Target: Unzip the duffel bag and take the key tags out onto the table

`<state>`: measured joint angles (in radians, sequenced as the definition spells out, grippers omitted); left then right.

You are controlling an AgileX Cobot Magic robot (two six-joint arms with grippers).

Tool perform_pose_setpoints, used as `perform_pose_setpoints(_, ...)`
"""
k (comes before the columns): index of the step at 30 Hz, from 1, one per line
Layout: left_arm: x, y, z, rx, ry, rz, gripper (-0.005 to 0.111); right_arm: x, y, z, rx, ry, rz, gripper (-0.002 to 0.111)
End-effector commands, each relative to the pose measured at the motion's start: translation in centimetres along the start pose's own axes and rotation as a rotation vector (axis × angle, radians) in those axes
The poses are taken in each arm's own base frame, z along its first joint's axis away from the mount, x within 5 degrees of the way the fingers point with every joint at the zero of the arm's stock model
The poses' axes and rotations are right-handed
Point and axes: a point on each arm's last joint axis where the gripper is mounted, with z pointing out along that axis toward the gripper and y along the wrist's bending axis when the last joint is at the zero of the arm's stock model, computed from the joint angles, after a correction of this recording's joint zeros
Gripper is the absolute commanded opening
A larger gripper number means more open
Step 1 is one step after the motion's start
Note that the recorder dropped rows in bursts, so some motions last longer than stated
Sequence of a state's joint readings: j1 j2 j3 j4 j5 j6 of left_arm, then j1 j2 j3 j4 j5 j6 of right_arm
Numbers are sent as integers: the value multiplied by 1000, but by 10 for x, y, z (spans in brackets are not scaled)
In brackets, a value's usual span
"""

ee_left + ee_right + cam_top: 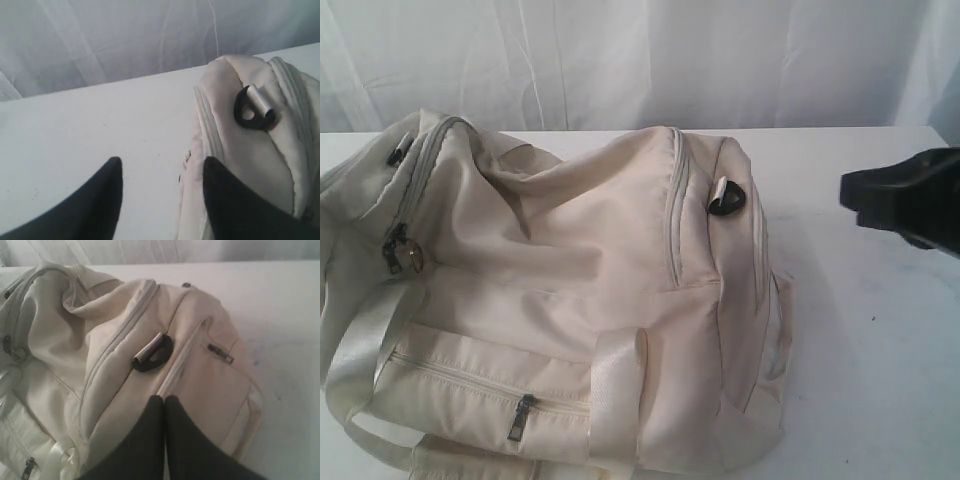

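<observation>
Soft, even, bright light; slight blur, washed-out whites

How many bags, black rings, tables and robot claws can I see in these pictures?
Bag: 1
Black rings: 2
Table: 1
Claws: 2 (left claw open, right claw shut)
Total: 6

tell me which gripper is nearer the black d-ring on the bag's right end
Right. The right gripper, shut, hangs off that end, clear of the D-ring; the left gripper is open by the duffel bag's other end.
</observation>
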<state>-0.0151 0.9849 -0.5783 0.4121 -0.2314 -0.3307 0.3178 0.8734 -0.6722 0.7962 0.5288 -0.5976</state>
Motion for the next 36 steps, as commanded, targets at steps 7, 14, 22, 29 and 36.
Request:
perform_pose_setpoints(7,1,-3,10,21,3,-179,64,10,-16,56,-37,141,247,0)
perform_pose_setpoints(14,5,-6,30,51,4,-233,64,9,-19,78,-94,143,338,18)
perform_pose_setpoints(22,6,-12,56,112,52,-283,64,9,-8,92,-283,134,412,65)
perform_pose_setpoints(29,17,-20,71,181,91,-272,60,22,1,124,-294,202,348,68)
perform_pose_setpoints(36,22,-21,75,194,111,-254,25,32,-4,160,-214,257,283,45)
